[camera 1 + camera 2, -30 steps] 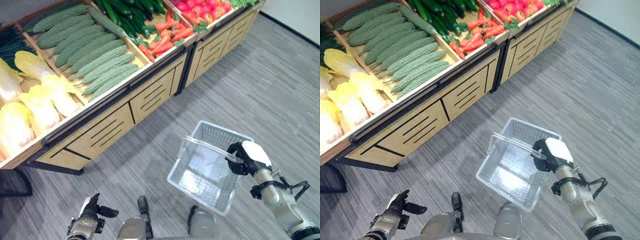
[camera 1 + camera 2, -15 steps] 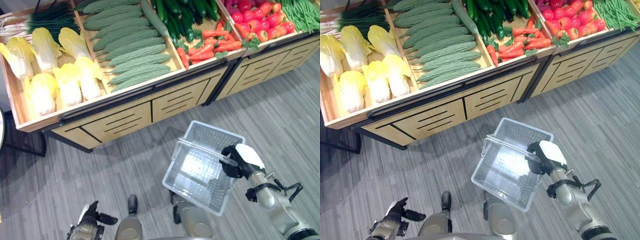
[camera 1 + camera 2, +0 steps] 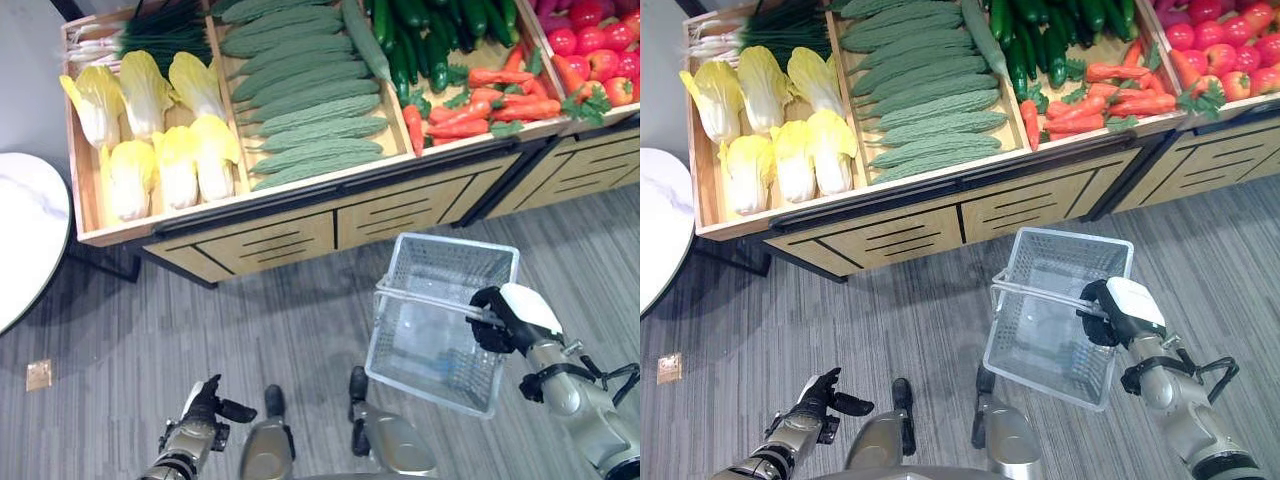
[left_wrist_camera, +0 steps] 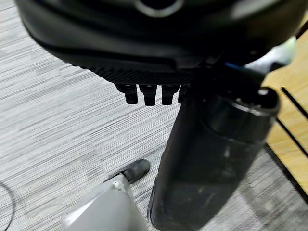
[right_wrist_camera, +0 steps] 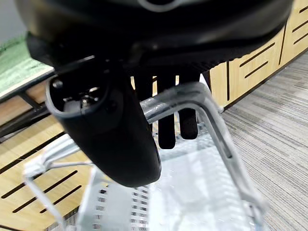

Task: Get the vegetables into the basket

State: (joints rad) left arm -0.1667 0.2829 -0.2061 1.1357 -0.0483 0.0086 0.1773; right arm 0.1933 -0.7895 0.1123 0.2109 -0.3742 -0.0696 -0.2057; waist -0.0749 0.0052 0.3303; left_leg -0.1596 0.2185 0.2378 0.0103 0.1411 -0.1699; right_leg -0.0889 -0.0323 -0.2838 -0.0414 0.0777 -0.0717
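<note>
Left eye view: clear plastic basket, empty, hanging over the grey floor just in front of the wooden produce stand, carried by its handle. Right hand clenched round that handle, fingers curled over the bar as seen from the right wrist. Vegetables all up on the stand, none in the basket: pale cabbages at the robot's left, bumpy green gourds in the middle bin, dark cucumbers and carrots further right, red tomatoes at the far right. Left hand held high above the floor, well apart from the stand, fingers relaxed, holding nothing. White round table at the far left.

Judged step: approach, picking not yet begun. Next move likely calls for raising the free left hand to a bin, closing on one vegetable, then bringing it over the basket's open mouth with the basket kept level.
</note>
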